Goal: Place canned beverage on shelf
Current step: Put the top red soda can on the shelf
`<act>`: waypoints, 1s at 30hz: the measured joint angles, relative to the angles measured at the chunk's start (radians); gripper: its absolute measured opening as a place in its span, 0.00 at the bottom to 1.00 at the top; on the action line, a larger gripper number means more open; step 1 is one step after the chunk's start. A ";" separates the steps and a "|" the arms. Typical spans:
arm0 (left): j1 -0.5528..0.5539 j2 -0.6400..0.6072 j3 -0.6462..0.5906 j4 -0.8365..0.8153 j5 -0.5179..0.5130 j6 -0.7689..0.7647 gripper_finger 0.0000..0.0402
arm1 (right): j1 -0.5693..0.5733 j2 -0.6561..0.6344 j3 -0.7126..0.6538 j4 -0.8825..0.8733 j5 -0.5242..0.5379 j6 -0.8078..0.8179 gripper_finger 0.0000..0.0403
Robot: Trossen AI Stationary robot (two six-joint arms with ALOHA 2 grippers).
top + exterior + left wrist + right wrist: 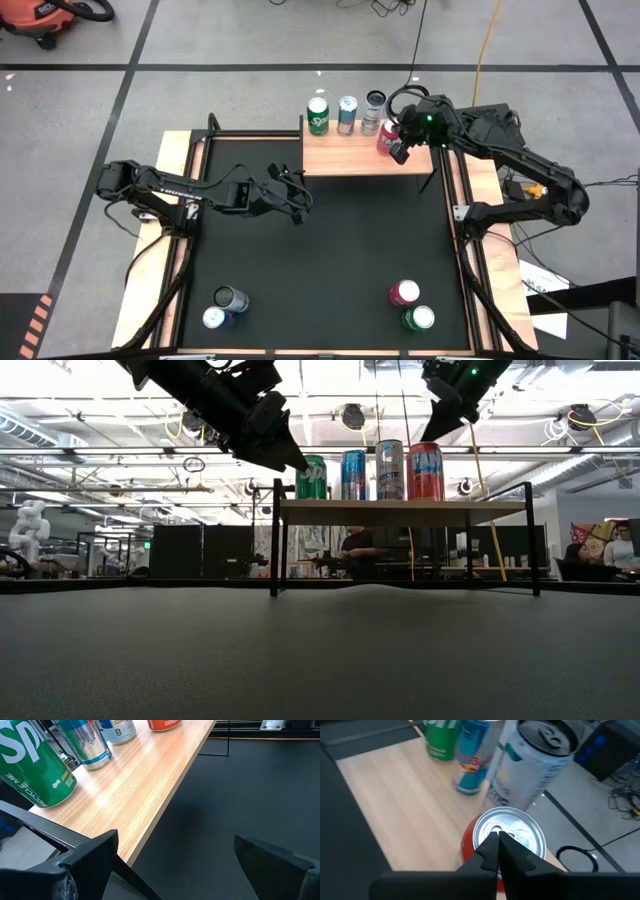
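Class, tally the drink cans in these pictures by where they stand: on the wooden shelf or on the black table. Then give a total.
Cans on the light-wood shelf: 4
Cans on the black table: 4
Total: 8

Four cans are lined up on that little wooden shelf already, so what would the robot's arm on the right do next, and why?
Probably lift away. The right gripper hangs shut above the red can, which stands on the light-wood shelf, not gripping it. More cans, like the green can on the black table, wait.

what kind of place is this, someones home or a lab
Most likely a robotics lab or open workshop: exposed ceiling ducts, taped lines on the concrete floor, a shop vacuum and people at desks behind.
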 joint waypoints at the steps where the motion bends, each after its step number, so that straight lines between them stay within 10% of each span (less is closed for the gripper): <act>1: 0.000 0.000 0.000 0.000 0.000 -0.001 0.99 | -0.012 0.000 0.000 0.001 -0.001 -0.010 0.00; 30: 0.000 0.000 0.000 0.005 -0.003 -0.021 0.99 | -0.247 0.063 -0.001 0.120 -0.166 -0.208 0.00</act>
